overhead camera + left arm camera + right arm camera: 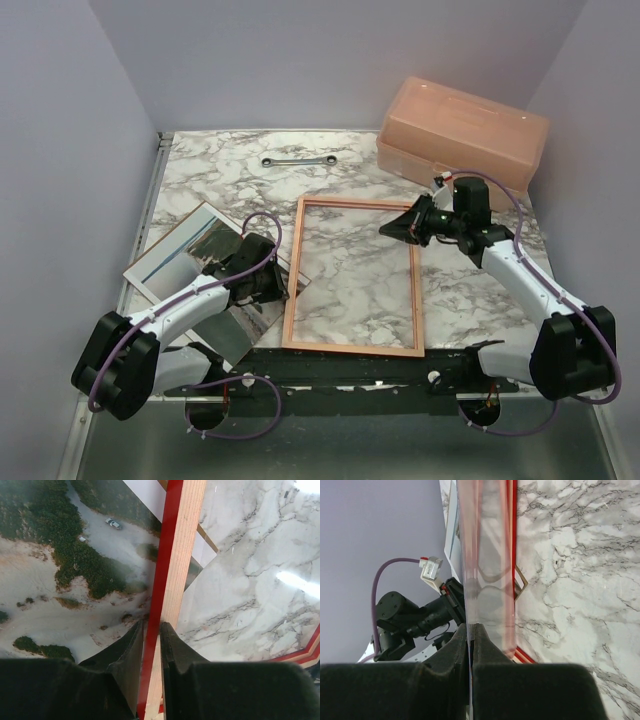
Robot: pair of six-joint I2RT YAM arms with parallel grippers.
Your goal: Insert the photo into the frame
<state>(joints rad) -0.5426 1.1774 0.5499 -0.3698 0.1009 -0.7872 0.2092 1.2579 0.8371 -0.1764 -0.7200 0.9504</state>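
The frame lies pale wood side up on the marble table, mid-table. My left gripper is shut on its left rail. The left wrist view shows the jaws pinching that rail, red face on the left and wood on the right. The photo, grey-green with a white edge and a blue line, lies left of the frame under my left arm, and fills the left of the left wrist view. My right gripper is above the frame's right rail, shut on a clear reflective pane seen edge-on.
A pink plastic box stands at the back right. A metal wrench lies at the back centre. Grey walls close in the left, back and right sides. A thin brown board edge shows under the photo beside the frame.
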